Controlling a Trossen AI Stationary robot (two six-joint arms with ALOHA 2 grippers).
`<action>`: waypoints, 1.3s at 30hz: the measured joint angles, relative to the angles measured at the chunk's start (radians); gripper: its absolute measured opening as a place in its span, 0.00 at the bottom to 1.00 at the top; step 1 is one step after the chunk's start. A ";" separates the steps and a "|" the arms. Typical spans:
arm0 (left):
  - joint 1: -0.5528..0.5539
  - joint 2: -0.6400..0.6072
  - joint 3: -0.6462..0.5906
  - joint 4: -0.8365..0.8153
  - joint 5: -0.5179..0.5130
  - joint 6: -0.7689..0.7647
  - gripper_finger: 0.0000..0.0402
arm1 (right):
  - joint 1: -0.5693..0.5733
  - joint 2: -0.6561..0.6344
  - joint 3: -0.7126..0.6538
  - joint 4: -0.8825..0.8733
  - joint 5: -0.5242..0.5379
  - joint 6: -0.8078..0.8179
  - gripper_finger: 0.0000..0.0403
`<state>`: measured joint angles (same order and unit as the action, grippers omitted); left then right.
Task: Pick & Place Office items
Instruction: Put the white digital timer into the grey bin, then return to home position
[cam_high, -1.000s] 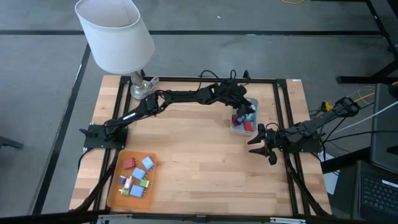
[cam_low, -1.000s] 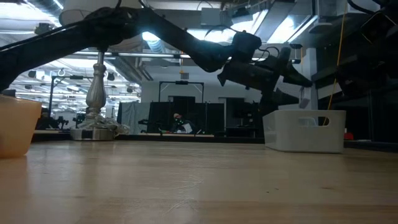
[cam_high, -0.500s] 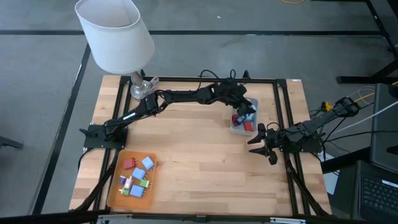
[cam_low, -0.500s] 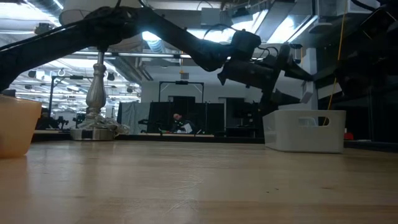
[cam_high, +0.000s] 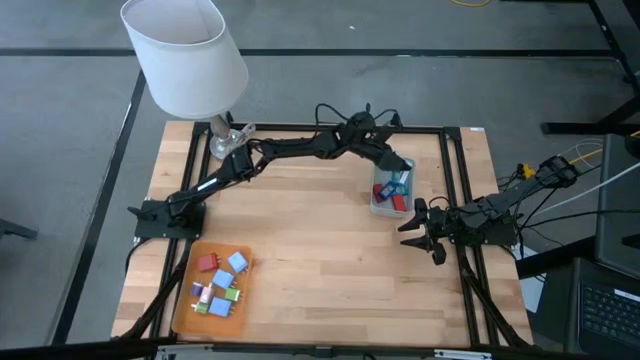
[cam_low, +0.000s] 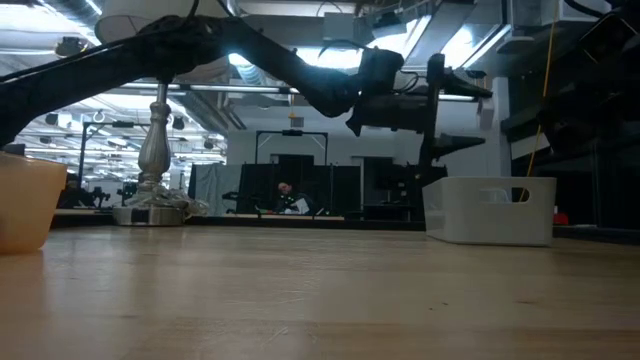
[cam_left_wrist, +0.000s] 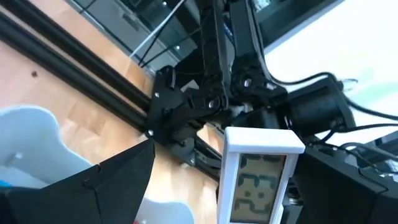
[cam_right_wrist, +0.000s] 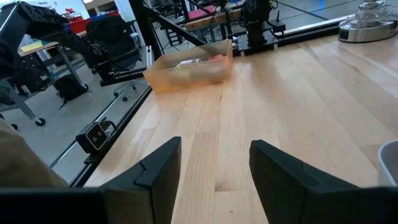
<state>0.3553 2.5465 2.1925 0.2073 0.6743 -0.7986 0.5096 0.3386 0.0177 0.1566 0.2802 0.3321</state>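
Tiny blocky office items (cam_high: 218, 285) — red, blue, green, pink — cluster on the orange tray (cam_high: 188, 312) (a few (cam_high: 392, 190) in the bin (cam_high: 378, 209)).

Wood, plastic and metal on the bench

The table (cam_high: 330, 250) is pale planked wood with a smooth satin finish, framed by matt black metal rails (cam_high: 455, 200). The bin (cam_low: 489, 210) looks like translucent plastic, the tray (cam_right_wrist: 189, 70) like orange plastic. The lamp base (cam_low: 152, 205) is shiny metal under a matt white shade (cam_high: 184, 55). Both arms are matt black.
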 joint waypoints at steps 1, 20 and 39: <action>0.002 0.000 0.000 0.003 0.000 0.000 0.89 | 0.000 0.000 0.000 0.000 0.000 0.000 0.47; 0.000 -0.014 0.000 -0.092 0.015 0.146 0.83 | 0.000 0.000 0.000 0.000 0.000 0.024 0.47; 0.144 -0.402 0.001 0.023 -0.009 -0.015 0.83 | 0.000 -0.001 0.222 0.375 0.231 -0.273 0.47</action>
<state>0.4992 2.1441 2.1937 0.2307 0.6655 -0.8131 0.5095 0.3378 0.2402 0.5316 0.5117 0.0590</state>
